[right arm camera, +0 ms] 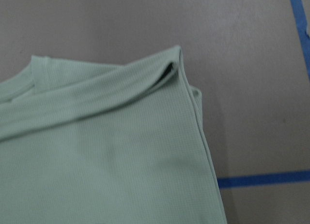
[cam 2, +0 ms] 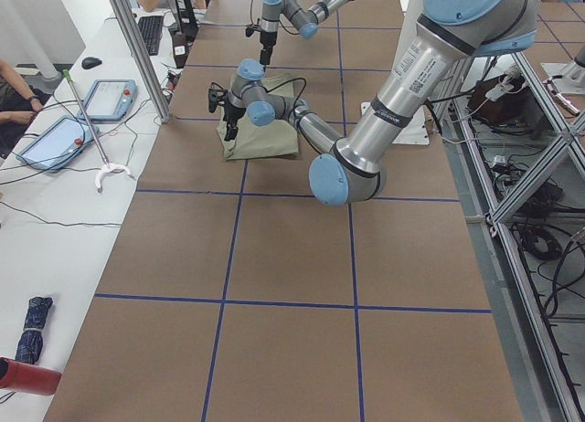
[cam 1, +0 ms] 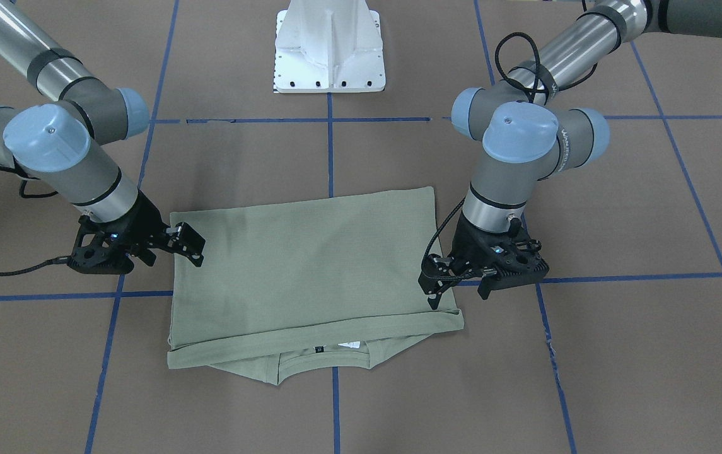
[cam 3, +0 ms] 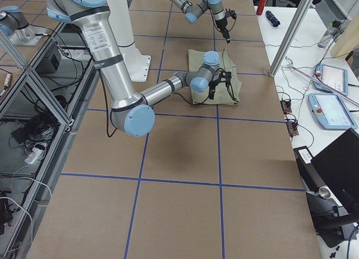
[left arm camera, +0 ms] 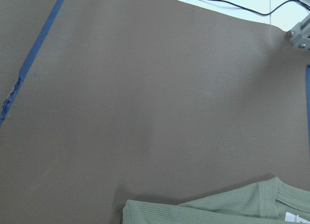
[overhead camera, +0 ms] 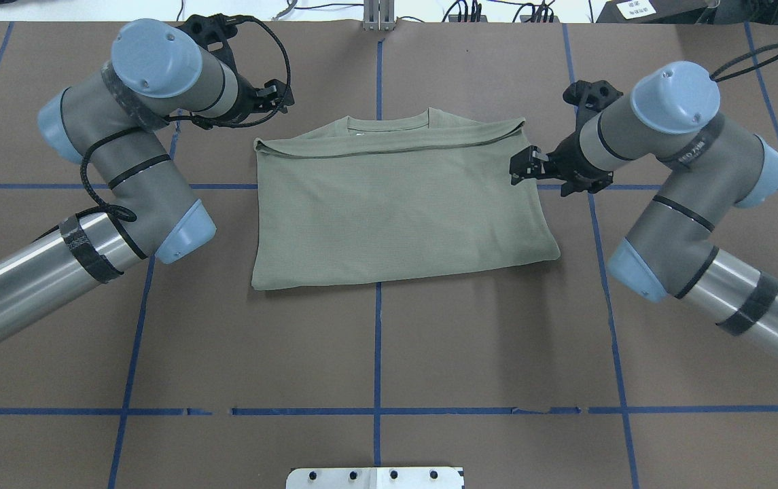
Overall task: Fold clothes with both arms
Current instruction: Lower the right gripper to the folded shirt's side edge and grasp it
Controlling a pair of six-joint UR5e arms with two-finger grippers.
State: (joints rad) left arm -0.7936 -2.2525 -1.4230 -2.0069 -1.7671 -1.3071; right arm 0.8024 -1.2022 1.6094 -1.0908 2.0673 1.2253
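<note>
The sage-green clothes (cam 1: 310,265) lie folded into a flat rectangle on the brown table (overhead camera: 375,339), with the lower part doubled over the chest. The collar (cam 1: 323,362) and its white tag (cam 1: 349,345) stick out past the folded edge. In the overhead view the shirt (overhead camera: 395,210) sits between both arms. My left gripper (cam 1: 457,293) hovers open just off the shirt's corner near the collar, holding nothing. My right gripper (cam 1: 187,244) stands open at the opposite side edge, its fingers over the fabric's rim and empty. The wrist views show parts of the shirt and the taped table.
The white pedestal base (cam 1: 329,47) stands behind the shirt on the robot's side. Blue tape lines (overhead camera: 378,353) grid the table. A side bench with tablets (cam 2: 105,98), a person's forearm (cam 2: 14,93) and a red bottle (cam 2: 27,376) runs along the operators' edge.
</note>
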